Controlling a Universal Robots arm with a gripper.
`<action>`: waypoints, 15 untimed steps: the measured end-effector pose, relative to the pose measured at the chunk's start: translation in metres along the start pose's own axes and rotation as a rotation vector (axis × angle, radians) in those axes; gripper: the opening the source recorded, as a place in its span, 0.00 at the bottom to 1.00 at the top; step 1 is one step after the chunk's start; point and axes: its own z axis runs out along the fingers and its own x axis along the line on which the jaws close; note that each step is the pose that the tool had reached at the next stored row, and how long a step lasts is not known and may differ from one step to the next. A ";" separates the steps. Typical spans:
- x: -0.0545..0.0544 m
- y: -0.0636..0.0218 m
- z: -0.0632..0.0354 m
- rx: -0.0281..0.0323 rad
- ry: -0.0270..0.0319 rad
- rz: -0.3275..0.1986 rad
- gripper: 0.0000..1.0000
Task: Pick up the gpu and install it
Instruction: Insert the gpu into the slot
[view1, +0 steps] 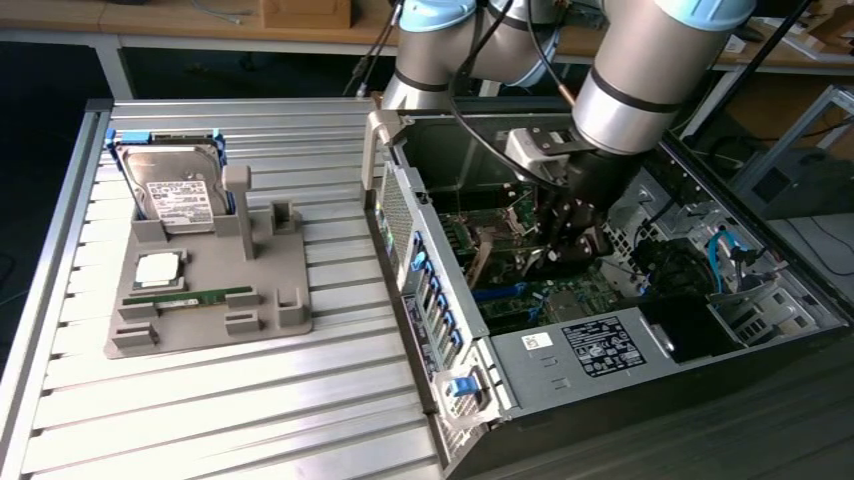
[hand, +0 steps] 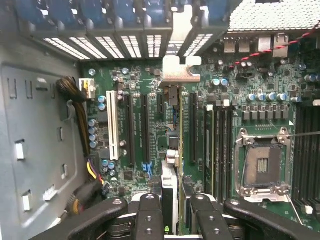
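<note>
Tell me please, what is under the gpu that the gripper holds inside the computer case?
Under the gpu, held edge-on by the gripper, lies the green motherboard with its long dark slots. The gpu itself covers the slot directly beneath it, so whether it is seated cannot be seen.

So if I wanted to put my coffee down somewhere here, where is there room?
The ribbed table is bare in front of the grey parts holder, up to the computer case. Inside the case it is crowded: the gripper holds the gpu over the motherboard.

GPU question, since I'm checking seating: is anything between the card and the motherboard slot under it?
Nothing visible. The claw holds the GPU edge-on over the motherboard, bracket toward the case's rear slots.
</note>
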 end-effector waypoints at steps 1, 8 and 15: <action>0.000 0.0014 0.0005 0.0001 -0.0001 0.000 0.27; 0.000 0.0150 0.0048 0.0001 0.0032 0.000 0.27; -0.007 0.0199 0.0109 0.0002 0.0033 0.000 0.27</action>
